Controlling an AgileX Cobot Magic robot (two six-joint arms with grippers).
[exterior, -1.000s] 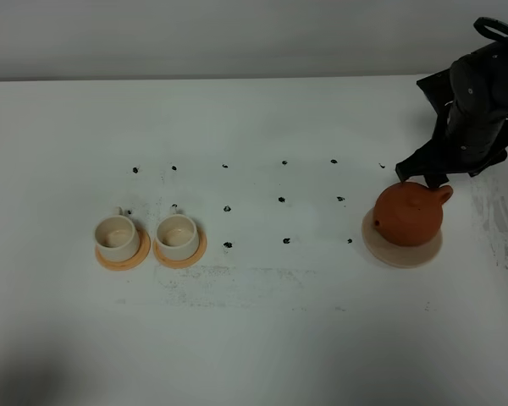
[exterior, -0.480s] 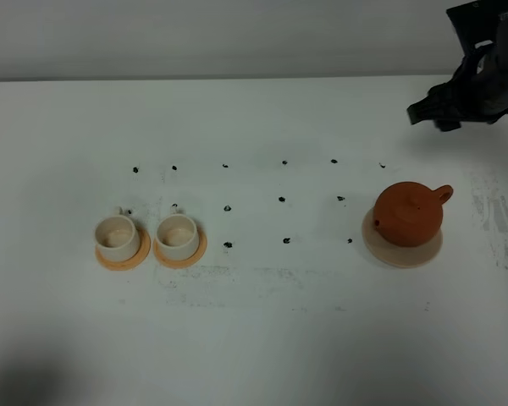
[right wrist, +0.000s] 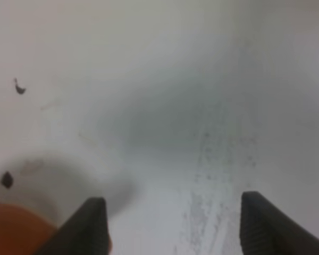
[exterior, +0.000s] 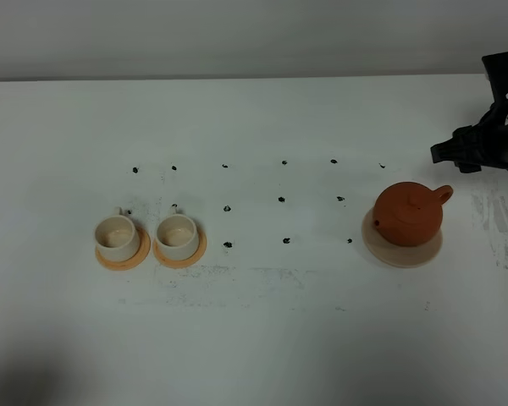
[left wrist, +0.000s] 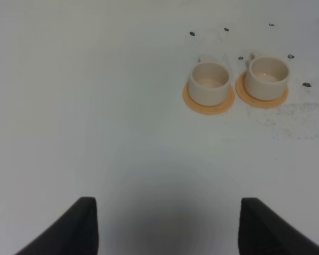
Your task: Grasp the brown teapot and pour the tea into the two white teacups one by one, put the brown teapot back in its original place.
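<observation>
The brown teapot (exterior: 409,212) stands upright on the pale beige saucer (exterior: 402,251) at the right of the table. An edge of the teapot also shows in the right wrist view (right wrist: 10,231). My right gripper (exterior: 457,156) is open and empty, behind and to the right of the teapot's handle, apart from it; its jaws stand wide in the right wrist view (right wrist: 170,228). The two white teacups (exterior: 117,236) (exterior: 178,234) stand side by side on orange saucers at the left. My left gripper (left wrist: 167,228) is open and empty, some way short of the cups (left wrist: 208,82) (left wrist: 267,77).
Small black dots (exterior: 281,200) mark the white table (exterior: 262,338) in rows between the cups and the teapot. Two orange saucers (exterior: 124,256) (exterior: 181,254) lie under the cups. Grey scuffs (exterior: 495,216) lie at the table's right edge.
My right gripper has drawn away from the teapot's handle, up and to the right. The teapot and the cups have not moved.
</observation>
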